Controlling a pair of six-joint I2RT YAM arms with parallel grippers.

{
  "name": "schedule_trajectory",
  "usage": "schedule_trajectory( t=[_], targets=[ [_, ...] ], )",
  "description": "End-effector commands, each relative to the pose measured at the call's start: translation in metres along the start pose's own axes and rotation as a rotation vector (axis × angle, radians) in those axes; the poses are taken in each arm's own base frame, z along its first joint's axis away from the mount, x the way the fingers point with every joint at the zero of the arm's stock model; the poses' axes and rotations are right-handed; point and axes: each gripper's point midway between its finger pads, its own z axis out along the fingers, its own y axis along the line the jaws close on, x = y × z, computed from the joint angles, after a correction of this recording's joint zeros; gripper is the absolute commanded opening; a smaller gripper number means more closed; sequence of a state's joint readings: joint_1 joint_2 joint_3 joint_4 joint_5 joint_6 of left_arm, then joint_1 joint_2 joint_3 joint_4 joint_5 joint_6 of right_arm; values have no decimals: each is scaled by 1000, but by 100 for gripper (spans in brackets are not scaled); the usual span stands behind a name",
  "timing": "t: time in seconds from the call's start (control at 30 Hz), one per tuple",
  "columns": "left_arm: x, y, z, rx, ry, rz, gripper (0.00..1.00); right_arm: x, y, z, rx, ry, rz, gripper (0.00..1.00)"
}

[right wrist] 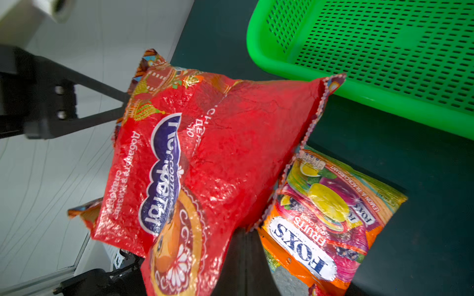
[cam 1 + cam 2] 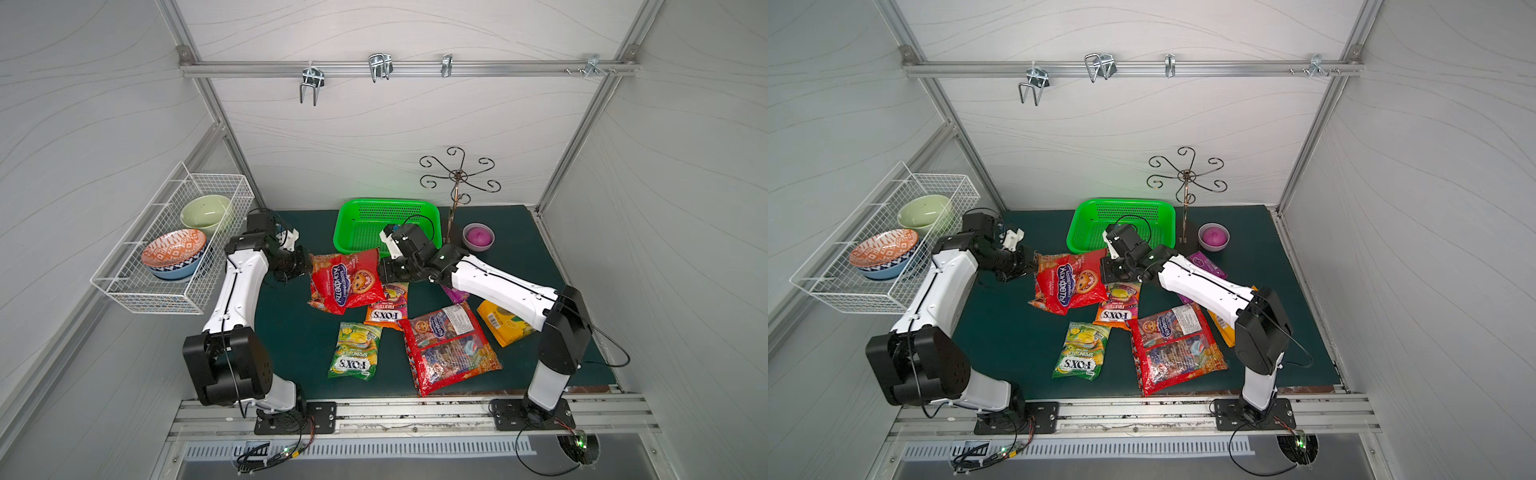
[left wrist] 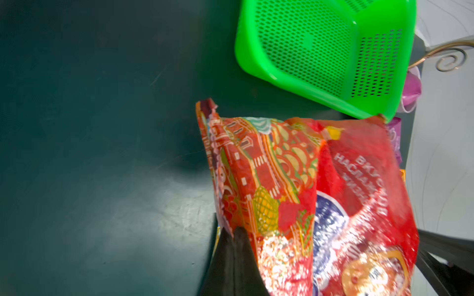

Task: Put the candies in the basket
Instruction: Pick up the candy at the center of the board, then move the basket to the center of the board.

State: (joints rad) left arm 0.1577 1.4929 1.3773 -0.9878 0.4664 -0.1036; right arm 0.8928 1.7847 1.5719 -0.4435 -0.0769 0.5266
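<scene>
A large red candy bag (image 2: 345, 282) (image 2: 1067, 282) hangs lifted between my two grippers, just in front of the green basket (image 2: 388, 201) (image 2: 1121, 202). My left gripper (image 2: 311, 266) (image 3: 234, 230) is shut on the bag's left edge (image 3: 295, 179). On the right edge (image 1: 218, 141) my right gripper (image 2: 379, 270) (image 1: 243, 230) is shut. The basket (image 3: 241, 51) (image 1: 359, 94) holds nothing. An orange FOX'S bag (image 2: 386, 309) (image 1: 325, 217), a green FOX'S bag (image 2: 355, 351), a second red bag (image 2: 451, 349) and a yellow-orange bag (image 2: 505, 324) lie on the mat. A purple bag (image 2: 455, 294) is mostly hidden under my right arm.
A white wire basket (image 2: 124, 286) with bowls hangs on the left wall. A curled metal stand (image 2: 457, 178) and a pink bowl (image 2: 478, 237) stand right of the green basket. Hooks hang from the rail (image 2: 409, 68) overhead.
</scene>
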Motion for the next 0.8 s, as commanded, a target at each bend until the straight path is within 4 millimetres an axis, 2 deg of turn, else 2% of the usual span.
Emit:
schedule_trajectory(
  t=[0.0, 0.13, 0.2, 0.43, 0.53, 0.77],
  targets=[
    [-22, -31, -4, 62, -39, 11, 0, -47, -8, -32, -10, -116, 30, 0],
    [-55, -45, -2, 61, -88, 30, 0, -74, -37, -41, 78, -177, 23, 0],
    [-70, -48, 6, 53, -103, 47, 0, -84, -52, -40, 119, -201, 30, 0],
    [-131, -53, 56, -9, -172, 133, 0, -105, -95, -15, 223, -230, 59, 0],
    [-156, -61, 67, 3, -212, 159, 0, -112, -107, -4, 267, -244, 41, 0],
    [-188, -74, 93, 28, -200, 199, 0, -130, -134, 0, 313, -278, 86, 0]
  ],
)
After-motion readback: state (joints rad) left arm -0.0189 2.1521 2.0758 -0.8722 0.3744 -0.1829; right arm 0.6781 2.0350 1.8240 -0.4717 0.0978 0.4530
